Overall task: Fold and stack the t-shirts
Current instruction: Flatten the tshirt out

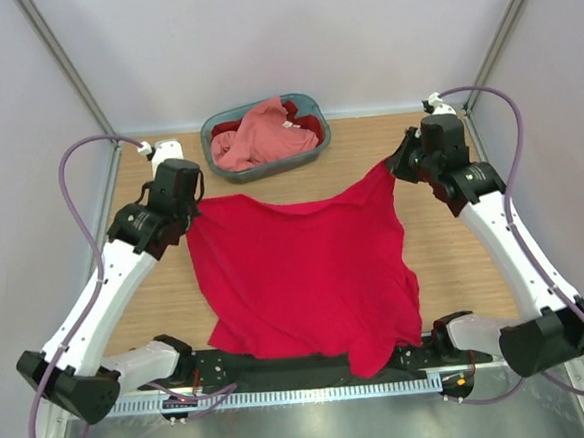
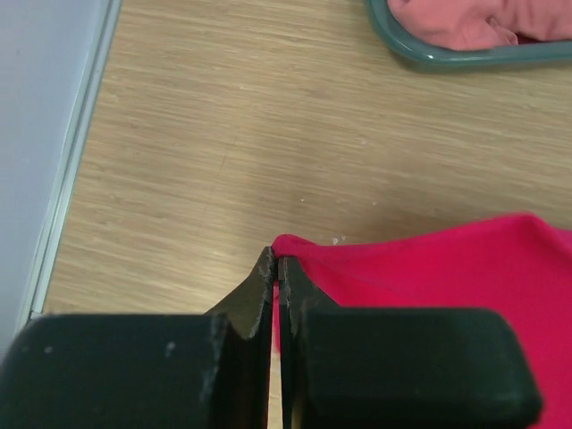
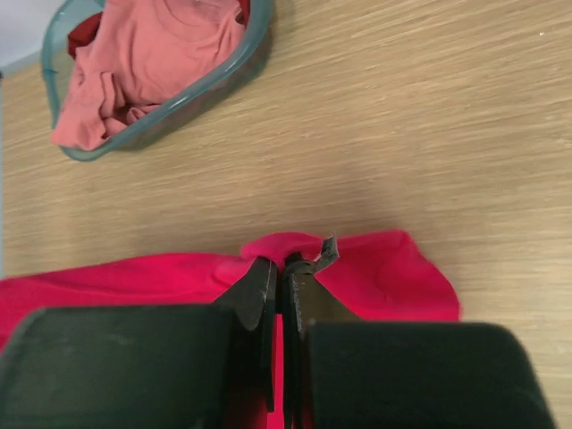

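Apart, left hand (image 2: 275, 266), right hand (image 3: 284, 268) pinching t-shirt (image 1: 305, 268)

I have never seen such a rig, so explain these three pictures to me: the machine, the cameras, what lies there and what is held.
It is a robot: a left arm and a right arm bolted at the near edge of a wooden table. The wide picture looks down from above and behind them; the other two come from a camera on each wrist. A crimson t-shirt hangs stretched between the grippers. The left gripper and the right gripper each pinch one far corner. Behind, a basket holds a salmon pink shirt and a darker red shirt.
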Robot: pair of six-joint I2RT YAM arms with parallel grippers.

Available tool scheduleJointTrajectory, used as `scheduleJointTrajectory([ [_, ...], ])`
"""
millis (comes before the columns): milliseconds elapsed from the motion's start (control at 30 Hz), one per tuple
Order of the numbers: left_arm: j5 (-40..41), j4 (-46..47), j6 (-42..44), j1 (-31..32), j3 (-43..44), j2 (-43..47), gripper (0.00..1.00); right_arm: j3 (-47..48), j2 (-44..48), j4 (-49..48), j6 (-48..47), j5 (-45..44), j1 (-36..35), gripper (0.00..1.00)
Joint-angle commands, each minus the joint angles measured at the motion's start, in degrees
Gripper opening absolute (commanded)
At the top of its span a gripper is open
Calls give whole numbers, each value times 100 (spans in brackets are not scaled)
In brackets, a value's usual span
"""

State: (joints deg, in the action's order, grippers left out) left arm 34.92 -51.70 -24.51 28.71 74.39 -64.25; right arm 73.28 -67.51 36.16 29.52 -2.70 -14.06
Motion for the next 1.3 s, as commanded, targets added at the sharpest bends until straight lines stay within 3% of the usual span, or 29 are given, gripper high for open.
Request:
scheduleJointTrajectory([
  [0,104,661,-185,-339,102,-298,0,134,-226,-1198,-288,-143,62,1],
  [333,-397,617,-107,-621,1648,-431,0,1531,-510,-1401,-543,-64,185,1],
  [533,-916,1293,87,-621,2113,342,1,2076,386,-1656,-930,-144,194,1],
  [900,-2041,1734,289,-621,2589,1897,1,2840,2214,-1516,-1151,1016,194,1],
  [1067,-2147,1839,385,-621,2791,2662,1,3728,2312,-1129,-685,1570,194,1],
  [1267,-2024,2024,526,-621,2748,3094,1,3835,2479,-1296,-298,1808,229,1],
])
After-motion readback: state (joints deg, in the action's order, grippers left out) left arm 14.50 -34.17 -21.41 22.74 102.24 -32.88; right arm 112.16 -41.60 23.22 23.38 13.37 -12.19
